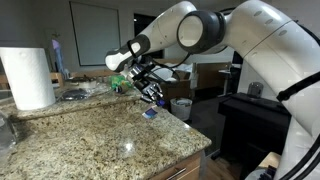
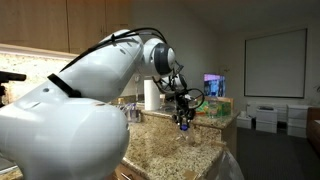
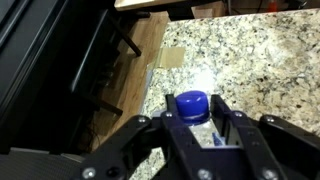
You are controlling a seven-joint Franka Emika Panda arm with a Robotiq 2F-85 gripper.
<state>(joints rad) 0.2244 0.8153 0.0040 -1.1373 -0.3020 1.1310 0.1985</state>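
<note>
In the wrist view my gripper [image 3: 191,112] is shut on a small bottle with a blue cap [image 3: 190,103], its fingers pressing both sides just under the cap. The clear body with a blue label shows between the fingers. In both exterior views the gripper [image 1: 152,96] [image 2: 184,112] hangs above the speckled granite counter [image 1: 90,135] [image 2: 200,150], near its end edge, with the bottle [image 1: 151,113] [image 2: 185,124] pointing down and off the surface.
A paper towel roll [image 1: 27,77] stands on the counter's far side, also seen as a white roll [image 2: 152,96] behind the arm. Clutter [image 1: 85,90] lies by it. Wooden floor [image 3: 140,60] and a dark chair [image 3: 60,70] lie past the counter edge. A black cabinet [image 1: 250,120] stands beyond.
</note>
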